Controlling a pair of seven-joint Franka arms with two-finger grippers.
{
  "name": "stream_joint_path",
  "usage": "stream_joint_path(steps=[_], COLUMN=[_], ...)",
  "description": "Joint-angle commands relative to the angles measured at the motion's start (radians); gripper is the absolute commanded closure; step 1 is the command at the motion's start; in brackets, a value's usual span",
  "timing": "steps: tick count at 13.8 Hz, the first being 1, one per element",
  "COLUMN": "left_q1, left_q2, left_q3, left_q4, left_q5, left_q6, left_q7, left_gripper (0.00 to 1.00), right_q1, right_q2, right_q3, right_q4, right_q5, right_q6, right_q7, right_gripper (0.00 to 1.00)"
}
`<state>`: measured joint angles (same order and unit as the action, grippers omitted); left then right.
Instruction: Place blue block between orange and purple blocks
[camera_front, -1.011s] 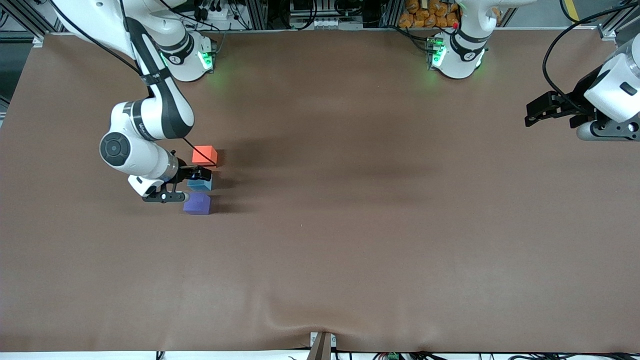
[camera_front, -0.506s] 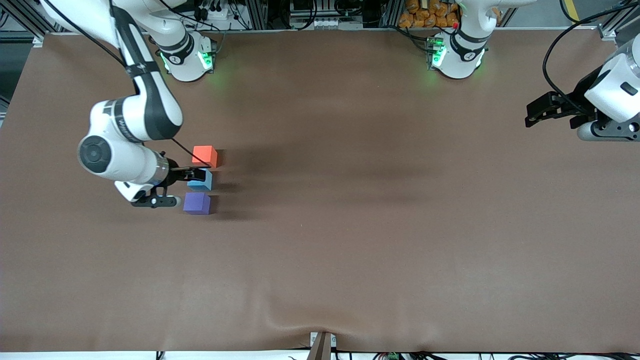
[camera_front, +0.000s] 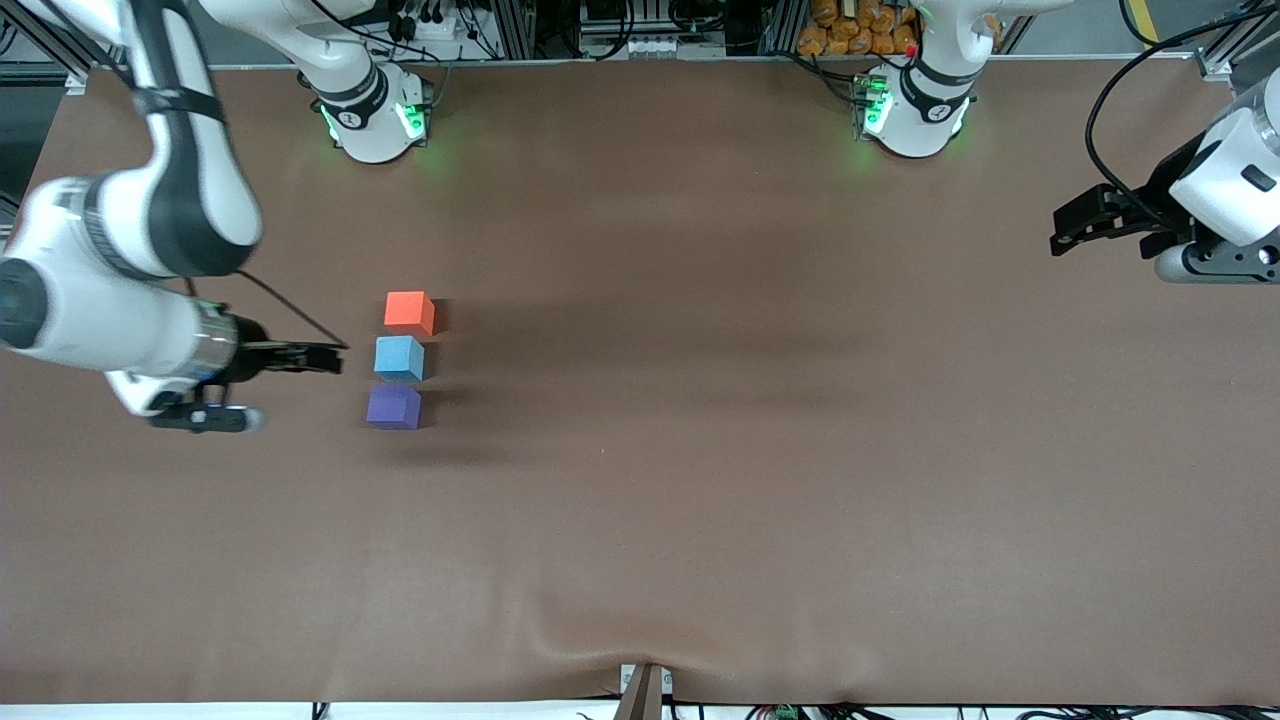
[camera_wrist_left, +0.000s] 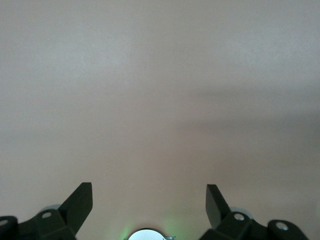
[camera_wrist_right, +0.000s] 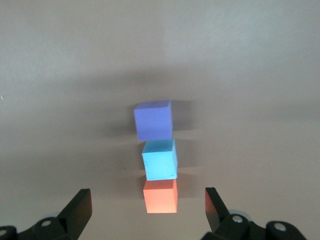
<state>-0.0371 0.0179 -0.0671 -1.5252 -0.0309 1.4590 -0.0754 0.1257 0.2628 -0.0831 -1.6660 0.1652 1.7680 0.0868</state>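
Note:
The orange block (camera_front: 409, 310), the blue block (camera_front: 399, 358) and the purple block (camera_front: 393, 407) stand in a tight row on the brown table, the blue one in the middle and the purple one nearest the front camera. My right gripper (camera_front: 335, 358) is open and empty, in the air beside the blue block toward the right arm's end of the table. In the right wrist view the gripper (camera_wrist_right: 146, 196) looks down at the purple block (camera_wrist_right: 152, 120), blue block (camera_wrist_right: 159, 159) and orange block (camera_wrist_right: 160, 196). My left gripper (camera_front: 1065, 225) waits open at the left arm's end, over bare table (camera_wrist_left: 148, 189).
The brown mat (camera_front: 700, 450) covers the whole table. The two arm bases (camera_front: 375, 110) (camera_front: 910, 110) stand along the back edge. A small bracket (camera_front: 645, 690) sits at the front edge.
My right gripper has drawn back from around the blue block toward the right arm's end of the table and risen. The blue block stays between the orange and purple blocks. The left arm has not moved.

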Motion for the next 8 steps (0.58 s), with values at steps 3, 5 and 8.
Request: stream_joint_path(steps=[3, 5, 8], left_q1=[0.006, 0.006, 0.008], left_q2=[0.007, 0.007, 0.007], left_q3=[-0.002, -0.002, -0.002], left_q4=[0.014, 0.014, 0.014], left_q5=[-0.017, -0.017, -0.017], left_q6=[0.001, 0.001, 0.001], left_q7=[0.011, 0.011, 0.011], left_gripper=[0.00, 0.00, 0.00], right_q1=[-0.112, -0.182, -0.192], right_q2=[0.029, 0.029, 0.026], right_q3=[0.060, 0.107, 0.108], right_q4=[0.182, 0.224, 0.311], right_q5=[-0.047, -0.049, -0.088], right_q6=[-0.125, -0.162, -0.270], right_q7=[-0.032, -0.032, -0.032], right_gripper=[0.00, 0.00, 0.00])
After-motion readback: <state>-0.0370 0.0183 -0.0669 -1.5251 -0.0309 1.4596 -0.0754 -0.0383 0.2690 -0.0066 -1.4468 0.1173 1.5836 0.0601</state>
